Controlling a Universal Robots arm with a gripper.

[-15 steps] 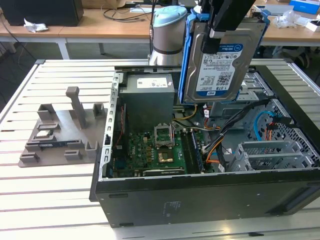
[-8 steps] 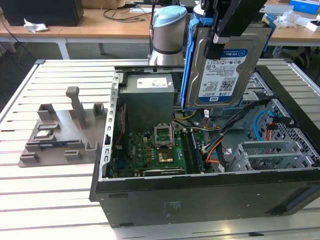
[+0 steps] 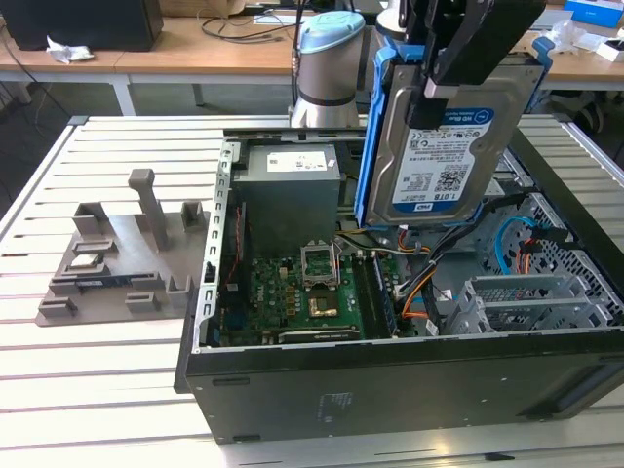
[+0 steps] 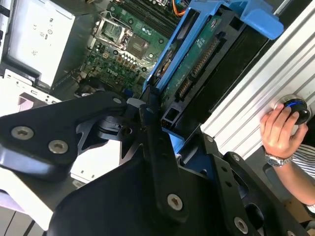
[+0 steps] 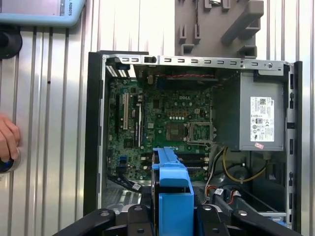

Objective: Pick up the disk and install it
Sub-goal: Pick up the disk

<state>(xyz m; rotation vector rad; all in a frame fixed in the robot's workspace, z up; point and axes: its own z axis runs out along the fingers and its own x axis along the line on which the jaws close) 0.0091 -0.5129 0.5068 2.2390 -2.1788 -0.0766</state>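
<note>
Now clamped in the black gripper (image 3: 437,86) jaws: flat silver blue-framed disk (image 3: 450,146), long axis upright, above open dark metal computer case (image 3: 390,366).

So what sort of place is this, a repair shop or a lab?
Most likely a robotics lab or test workshop. A robot arm holds a disk over an open computer case on a slatted metal table, office desks with cables stand behind, and a person's hand rests on a button nearby.

Claw (image 3: 441,90) grips disk (image 3: 447,161) upright (label toward camera) above open computer case (image 3: 390,375) on slatted table (image 3: 97,385).
</note>
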